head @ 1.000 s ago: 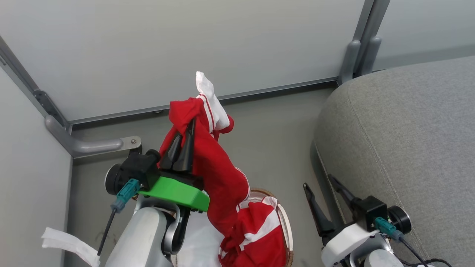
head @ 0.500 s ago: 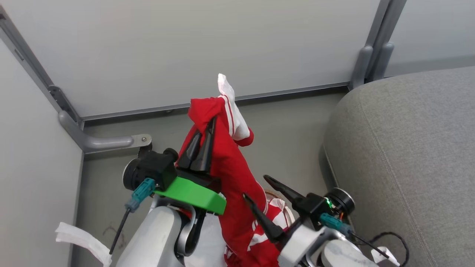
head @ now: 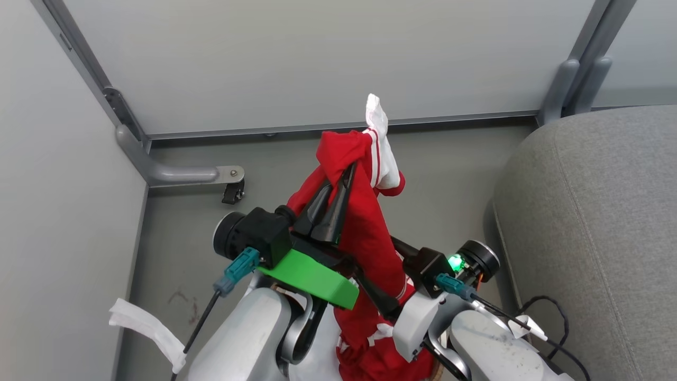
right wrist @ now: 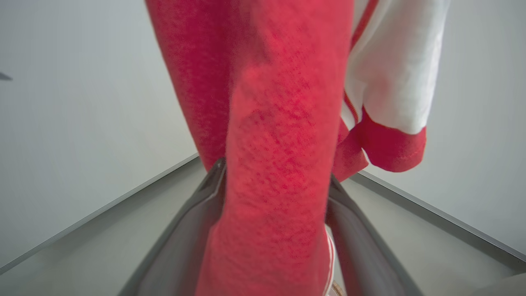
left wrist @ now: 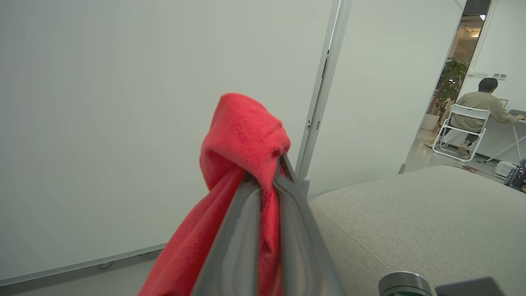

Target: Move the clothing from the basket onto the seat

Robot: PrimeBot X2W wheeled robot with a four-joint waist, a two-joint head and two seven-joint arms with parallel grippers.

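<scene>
My left gripper [head: 341, 177] is shut on the red clothing [head: 370, 233], holding it high so it hangs as a long column with a white-striped cuff [head: 380, 132] on top. In the left wrist view the fabric [left wrist: 242, 135] bunches over the closed fingertips of the left gripper [left wrist: 267, 170]. My right gripper [head: 389, 270] is open, one finger on each side of the hanging column. The right wrist view shows the clothing [right wrist: 275, 144] filling the gap of the right gripper [right wrist: 276, 172]. The basket lies under my arms; a sliver of brown rim [head: 435, 372] shows. The grey seat [head: 597, 211] is to the right.
Pale wall panels stand behind and to the left, with a metal frame foot and caster [head: 232, 193] on the grey floor. A white paper strip [head: 143, 328] hangs off my left arm. A black cable [head: 550, 317] loops by the seat. A person [left wrist: 478, 111] sits at a desk far off.
The head camera has shifted. My right gripper swung left from beside the seat and now straddles the hanging clothing. The left gripper keeps its hold up high.
</scene>
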